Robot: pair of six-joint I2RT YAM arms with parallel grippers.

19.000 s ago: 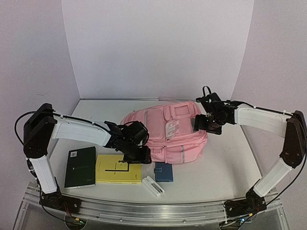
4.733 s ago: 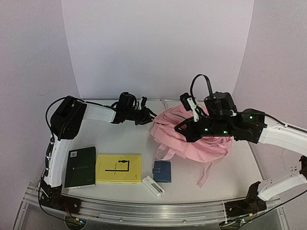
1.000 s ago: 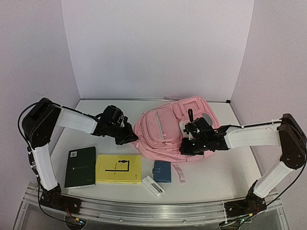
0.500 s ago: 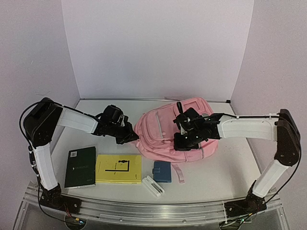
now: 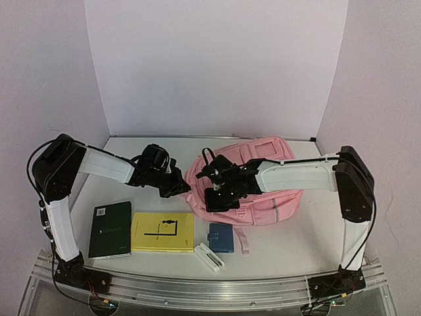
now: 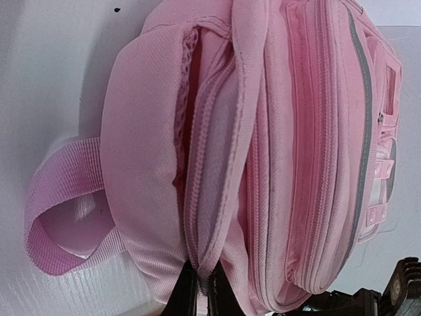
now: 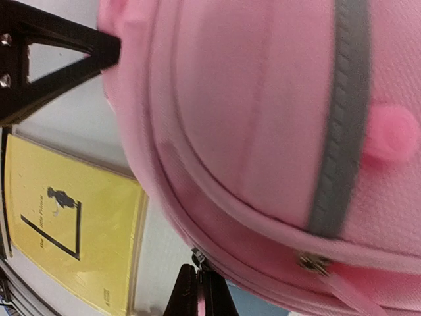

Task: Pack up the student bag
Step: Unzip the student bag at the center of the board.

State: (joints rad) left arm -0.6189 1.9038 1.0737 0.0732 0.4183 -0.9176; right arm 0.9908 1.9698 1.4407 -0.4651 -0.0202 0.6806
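The pink student bag (image 5: pixel 276 181) lies on its back mid-table with its front pockets facing up. My left gripper (image 5: pixel 179 189) is at the bag's left end. In the left wrist view the left gripper (image 6: pixel 199 296) is shut on the fabric edge beside the main zip, where the student bag (image 6: pixel 302 131) gapes slightly. My right gripper (image 5: pixel 212 199) sits at the bag's near-left corner. In the right wrist view the right gripper (image 7: pixel 200 289) is pinched on a thin pink pull under the metal zip slider (image 7: pixel 197 254) of the student bag (image 7: pixel 263 99).
Along the near side lie a dark green book (image 5: pixel 110 229), a yellow book (image 5: pixel 162 232), a small blue case (image 5: pixel 222 236) and a white oblong item (image 5: pixel 209 255). A loose pink strap (image 5: pixel 242 238) trails toward the front edge. Walls close in the back and sides.
My right gripper has travelled left along the bag's near edge, from its right-middle to the near-left corner. The left arm and the bag's left end have stayed put only for the last second.
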